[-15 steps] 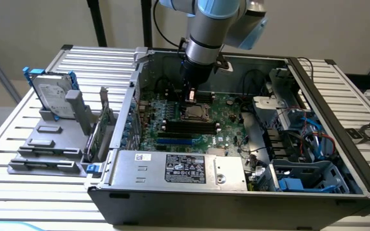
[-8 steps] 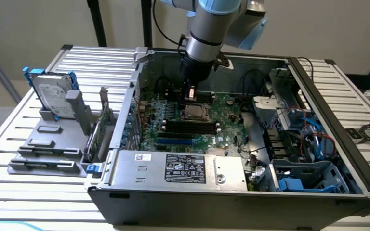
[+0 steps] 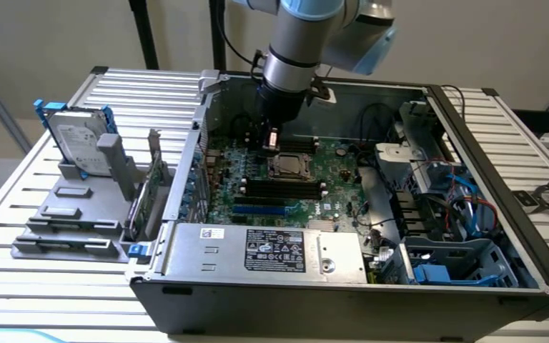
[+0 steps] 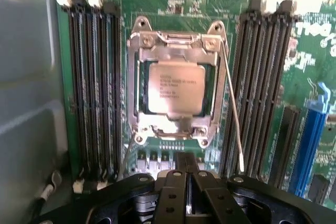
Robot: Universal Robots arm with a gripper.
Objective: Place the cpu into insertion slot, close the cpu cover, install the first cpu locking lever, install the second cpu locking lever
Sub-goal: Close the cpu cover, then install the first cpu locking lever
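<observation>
1. You are looking at the arm (image 3: pixel 289 68), which is showing a silver-grey shell and pale blue joint caps.
2. Its lower end is turning black.
3. The gripper (image 4: pixel 187 162) is showing matte black links and round silver screw heads.

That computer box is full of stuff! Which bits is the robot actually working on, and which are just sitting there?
In the job:
cpu, already seated
cpu cover, lying over it
wire locking lever, beside it
gripper, shut, close by

Just sitting there:
hard drive, outside the case
power supply box
memory slots
</observation>
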